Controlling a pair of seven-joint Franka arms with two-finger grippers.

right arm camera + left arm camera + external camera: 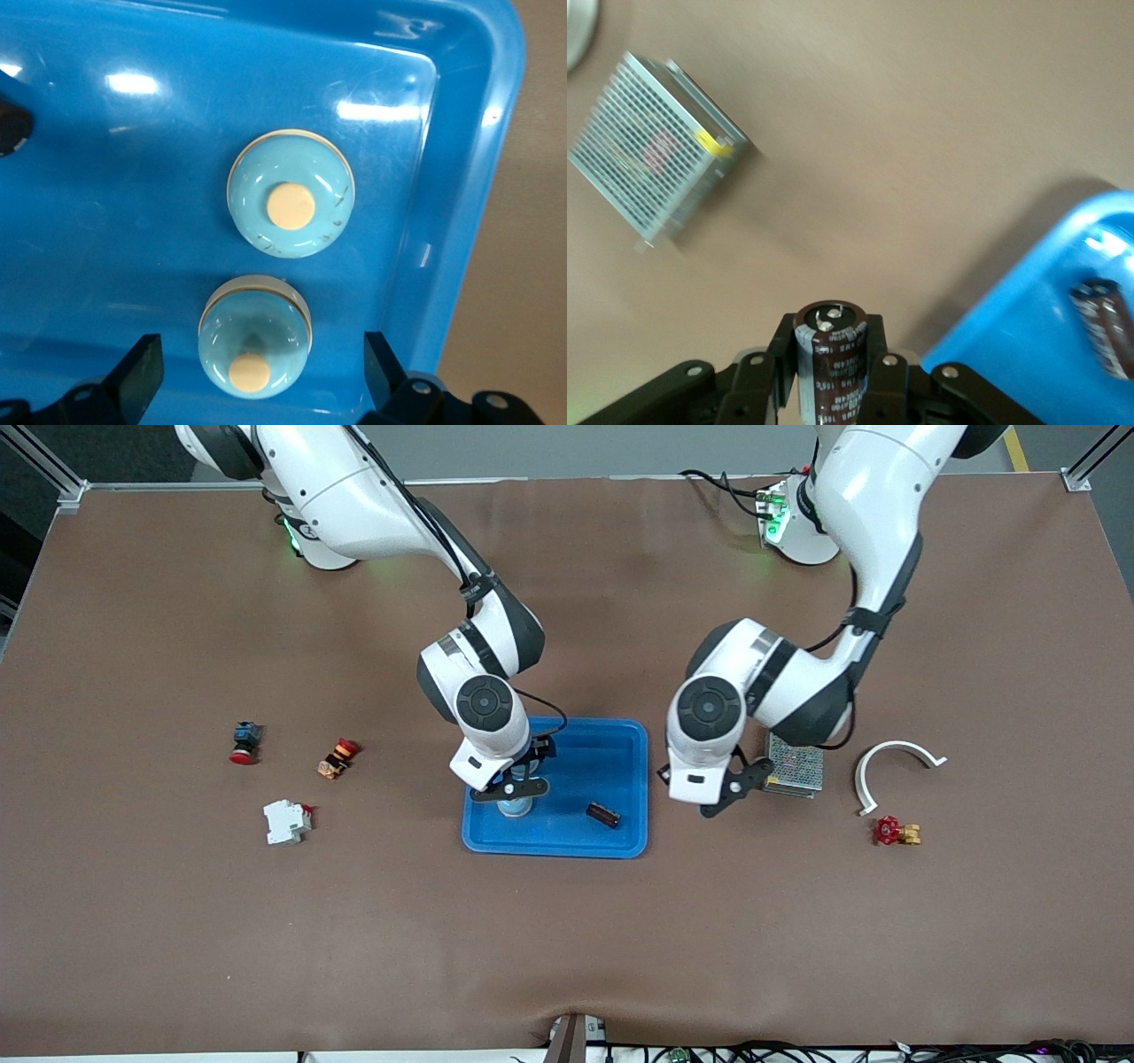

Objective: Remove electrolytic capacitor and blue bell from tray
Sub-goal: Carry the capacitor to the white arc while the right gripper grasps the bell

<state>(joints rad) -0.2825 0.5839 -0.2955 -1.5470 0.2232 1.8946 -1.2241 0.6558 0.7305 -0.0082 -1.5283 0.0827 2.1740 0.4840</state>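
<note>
A brown table (177, 921) carries a blue tray (631, 737) near its middle. The right gripper (257, 376) hangs over the tray's end nearest the right arm, its fingers spread wide and empty, with two light blue bells (291, 193) sitting side by side in the tray beneath it. The left gripper (831, 376) is just off the tray's other end, over bare table, fingers closed on a brown capacitor (830, 359) that stands upright between them. A second capacitor (603, 814) lies in the tray. A metal mesh box (795, 766) rests on the table beside the left gripper.
</note>
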